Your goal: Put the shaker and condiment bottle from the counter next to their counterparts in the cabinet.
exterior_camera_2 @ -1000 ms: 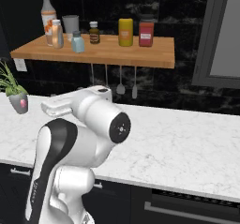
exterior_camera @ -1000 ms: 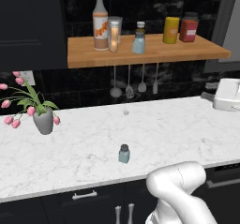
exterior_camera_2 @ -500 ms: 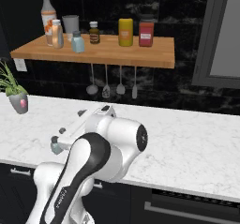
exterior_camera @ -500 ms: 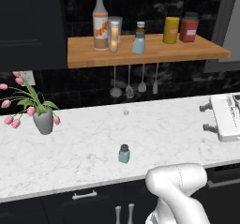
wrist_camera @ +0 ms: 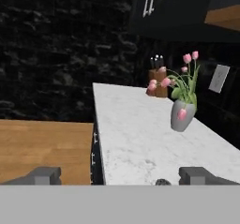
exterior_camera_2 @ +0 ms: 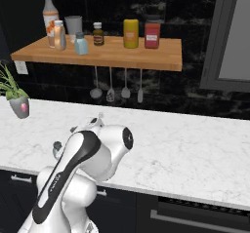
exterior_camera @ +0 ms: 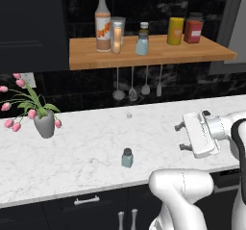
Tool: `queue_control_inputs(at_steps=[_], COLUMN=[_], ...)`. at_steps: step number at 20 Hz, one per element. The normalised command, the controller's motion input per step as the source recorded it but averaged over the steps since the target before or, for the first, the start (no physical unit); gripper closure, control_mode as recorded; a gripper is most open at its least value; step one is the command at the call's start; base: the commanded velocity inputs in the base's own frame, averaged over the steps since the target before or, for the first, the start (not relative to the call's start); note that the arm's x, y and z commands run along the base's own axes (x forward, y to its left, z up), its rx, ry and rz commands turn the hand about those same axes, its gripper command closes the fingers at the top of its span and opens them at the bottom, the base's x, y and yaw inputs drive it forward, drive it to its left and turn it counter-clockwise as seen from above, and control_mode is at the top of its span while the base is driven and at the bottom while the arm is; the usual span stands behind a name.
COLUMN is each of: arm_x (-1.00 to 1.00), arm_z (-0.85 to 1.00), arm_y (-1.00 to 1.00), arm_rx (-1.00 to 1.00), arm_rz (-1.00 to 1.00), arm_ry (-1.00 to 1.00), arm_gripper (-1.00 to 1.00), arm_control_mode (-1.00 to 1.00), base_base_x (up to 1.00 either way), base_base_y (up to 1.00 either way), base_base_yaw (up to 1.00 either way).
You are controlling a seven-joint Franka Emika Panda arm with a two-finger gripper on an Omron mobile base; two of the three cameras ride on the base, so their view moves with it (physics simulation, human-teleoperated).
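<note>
The shaker (exterior_camera: 127,158) stands upright on the white marble counter (exterior_camera: 86,147), near its front edge, well apart from the gripper (wrist_camera: 121,175), whose jaws stand wide apart with nothing between them. Just its dark cap peeks up between the fingertips in the hand view. On the wooden shelf (exterior_camera: 153,56) against the black wall, the small orange bottle (exterior_camera: 116,37) sits just beside the tall bottle (exterior_camera: 102,23); a second shaker (exterior_camera: 142,44) stands nearby. A vase of pink tulips (exterior_camera: 44,123) rests at the counter's left.
</note>
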Motion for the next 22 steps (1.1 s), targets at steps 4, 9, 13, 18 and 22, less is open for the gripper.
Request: queue_control_inputs(at_steps=[4,9,13,18,22], arm_x=[0.01,0.3,0.21,0.09,0.89], arm_z=[-0.22,-0.87,-0.72,0.0,-0.28], arm_y=[0.04,0.06,0.28,0.02,0.06], arm_rx=[0.0,0.02,0.01,-0.01,0.03], arm_rz=[0.02,0.06,0.12,0.02,0.2], arm_ry=[0.0,-0.09,-0.08,0.0,0.0], arm_gripper=[-1.0,-1.0,-1.0,-1.0,-1.0], arm_control_mode=[-1.0,-1.0,-1.0,-1.0,-1.0], base_base_x=[0.0,0.0,0.0,0.0,0.0], base_base_y=[0.0,0.0,0.0,0.0,0.0], base_base_yaw=[0.0,0.0,0.0,0.0,0.0])
